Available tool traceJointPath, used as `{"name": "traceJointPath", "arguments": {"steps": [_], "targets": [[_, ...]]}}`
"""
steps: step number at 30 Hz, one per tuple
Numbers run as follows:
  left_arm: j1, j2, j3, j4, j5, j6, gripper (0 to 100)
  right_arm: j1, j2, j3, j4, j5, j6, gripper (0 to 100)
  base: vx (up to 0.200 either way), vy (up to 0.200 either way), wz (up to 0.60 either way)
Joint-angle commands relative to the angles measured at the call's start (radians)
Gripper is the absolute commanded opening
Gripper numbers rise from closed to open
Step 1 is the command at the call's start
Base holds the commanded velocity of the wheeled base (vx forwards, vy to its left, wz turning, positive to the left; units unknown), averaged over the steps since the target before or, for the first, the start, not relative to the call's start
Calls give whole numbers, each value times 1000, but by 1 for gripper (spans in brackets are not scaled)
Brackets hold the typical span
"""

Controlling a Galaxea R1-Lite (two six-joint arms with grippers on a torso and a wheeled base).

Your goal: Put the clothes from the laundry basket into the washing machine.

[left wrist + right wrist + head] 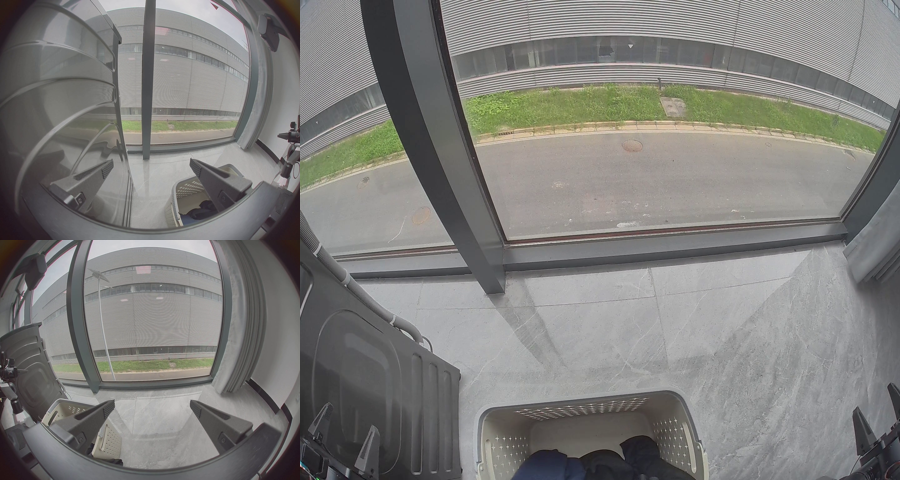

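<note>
Basket [503, 447]: cream plastic, matt, pierced with small holes. Clothes [550, 465]: dark soft cloth, matt. Machine [375, 387]: grey ribbed panel, seemingly metal, slightly shiny. Floor [706, 325]: grey marble-like tiles, smooth, faintly glossy. Hose [345, 279]: grey ribbed plastic. Curtain [878, 240]: pale pleated cloth.

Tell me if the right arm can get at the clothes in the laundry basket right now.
Probably yes. The laundry basket has no lid, the dark clothes lie exposed inside it, and the open right gripper sits beside it over bare floor with nothing between.
</note>
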Motion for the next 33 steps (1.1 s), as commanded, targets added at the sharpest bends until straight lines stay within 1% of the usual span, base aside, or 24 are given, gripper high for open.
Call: {"name": "traceJointPath", "arguments": {"steps": [1,29,33], "targets": [[0,-18,18,0,1,0,100,0,-16,18,0,1,0,100,0,0,0],[0,-18,18,0,1,0,100,0,-16,18,0,1,0,100,0,0,0],[0,-18,18,0,1,0,100,0,-16,18,0,1,0,100,-200,0,0]]}}
